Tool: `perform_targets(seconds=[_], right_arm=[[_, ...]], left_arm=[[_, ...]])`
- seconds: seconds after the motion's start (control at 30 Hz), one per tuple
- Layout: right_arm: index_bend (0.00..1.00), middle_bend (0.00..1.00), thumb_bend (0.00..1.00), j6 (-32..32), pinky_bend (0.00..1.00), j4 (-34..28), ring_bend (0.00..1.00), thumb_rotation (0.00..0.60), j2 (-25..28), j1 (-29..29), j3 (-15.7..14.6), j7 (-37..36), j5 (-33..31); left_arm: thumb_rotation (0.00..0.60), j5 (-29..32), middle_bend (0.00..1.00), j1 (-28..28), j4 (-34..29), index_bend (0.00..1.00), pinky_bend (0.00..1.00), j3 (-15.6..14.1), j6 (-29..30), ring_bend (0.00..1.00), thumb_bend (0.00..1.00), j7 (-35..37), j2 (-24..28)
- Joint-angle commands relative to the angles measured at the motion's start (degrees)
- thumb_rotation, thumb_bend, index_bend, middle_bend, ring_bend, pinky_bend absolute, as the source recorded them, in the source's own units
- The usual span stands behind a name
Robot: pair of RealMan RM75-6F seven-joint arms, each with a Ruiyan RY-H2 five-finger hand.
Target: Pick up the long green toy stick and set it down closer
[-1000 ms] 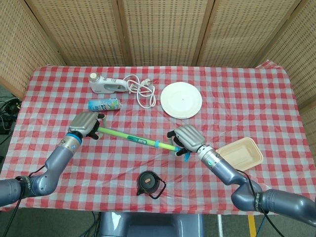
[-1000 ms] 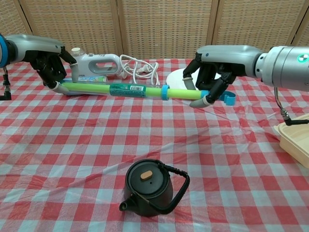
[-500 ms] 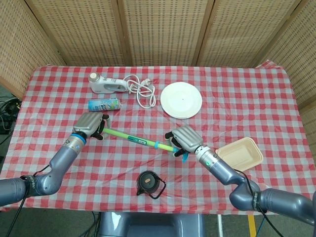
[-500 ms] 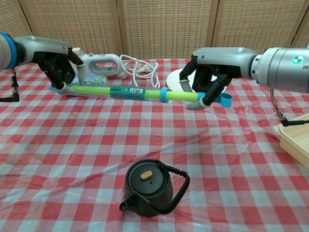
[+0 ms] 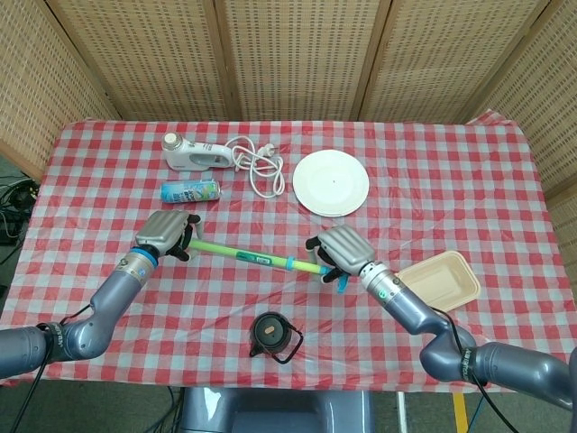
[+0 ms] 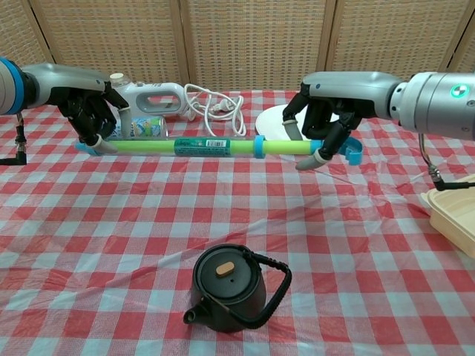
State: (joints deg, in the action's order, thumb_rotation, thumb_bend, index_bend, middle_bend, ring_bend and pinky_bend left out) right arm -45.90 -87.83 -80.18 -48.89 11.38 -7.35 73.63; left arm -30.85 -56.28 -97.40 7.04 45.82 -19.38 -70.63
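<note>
Gripping the green toy stick (image 6: 215, 147) at either end, left hand (image 6: 93, 111) and right hand (image 6: 326, 126) have levelled it and brought it nearer; stick held above the table (image 6: 356, 245), not yet set down.

We now hold the green stick (image 6: 215, 147) nearly level in the chest view, its left end lowered; our left hand (image 5: 168, 232) sits nearer the robot and further right than before.
</note>
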Motion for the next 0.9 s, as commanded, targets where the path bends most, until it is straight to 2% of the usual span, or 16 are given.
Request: perform_targets(seconds=[0.03, 0.17, 0.37, 0.6, 0.7, 0.77, 0.83, 0.9], right_arm=[[0.78, 0.99, 0.33, -0.6, 0.45, 0.8, 0.97, 0.6, -0.4, 0.3, -0.3, 0.7, 0.1], [0.76, 0.98, 0.31, -1.2, 0.4, 1.8, 0.95, 0.6, -0.9, 0.6, -0.3, 1.1, -0.3], [0.69, 0.95, 0.29, -1.7, 0.26, 3.6, 0.91, 0.6, -1.6, 1.1, -0.6, 2.1, -1.0], [0.59, 0.93, 0.22, -2.9, 0.15, 5.2, 0.86, 0.6, -3.1, 1.9, -0.7, 3.8, -2.3], [0.53, 0.91, 0.2, -3.7, 0.1, 5.5, 0.8, 0.6, -3.6, 2.4, -0.6, 4.4, -2.9], [0.49, 0.79, 0.18, -4.2, 0.07, 5.4, 0.7, 0.6, -3.7, 2.7, -0.5, 4.5, -3.0], [0.45, 0.61, 0.18, -3.8, 0.05, 4.9, 0.6, 0.6, -3.3, 2.9, -0.7, 4.8, -3.4], [0.37, 0.51, 0.18, -3.5, 0.04, 4.2, 0.54, 0.6, -2.8, 3.0, -0.8, 4.9, -3.8]], left_arm=[[0.6, -0.1, 0.64, 0.2, -0.2, 0.53, 0.47, -0.2, 0.2, 0.6, 0.38, 0.1, 0.2], [0.6, 0.1, 0.57, 0.2, -0.6, 0.49, 0.45, -0.7, 0.3, 0.56, 0.38, 0.0, 0.4], [0.6, 0.7, 0.5, 0.3, -1.2, 0.43, 0.41, -1.4, 1.0, 0.5, 0.37, -0.3, 0.8], [0.6, 0.6, 0.29, 0.9, -1.3, 0.32, 0.26, -2.1, 1.1, 0.34, 0.36, -0.1, 1.3], [0.6, 0.0, 0.19, 1.5, -1.2, 0.25, 0.19, -2.2, 1.3, 0.26, 0.36, 0.5, 1.6], [0.6, -0.5, 0.14, 1.9, -1.1, 0.23, 0.16, -2.2, 1.6, 0.22, 0.36, 1.0, 1.7], [0.6, -1.3, 0.13, 2.6, -1.0, 0.22, 0.15, -2.2, 2.1, 0.2, 0.36, 1.6, 1.7], [0.6, -2.1, 0.09, 3.3, -0.8, 0.2, 0.14, -2.1, 2.6, 0.16, 0.36, 2.3, 1.7]])
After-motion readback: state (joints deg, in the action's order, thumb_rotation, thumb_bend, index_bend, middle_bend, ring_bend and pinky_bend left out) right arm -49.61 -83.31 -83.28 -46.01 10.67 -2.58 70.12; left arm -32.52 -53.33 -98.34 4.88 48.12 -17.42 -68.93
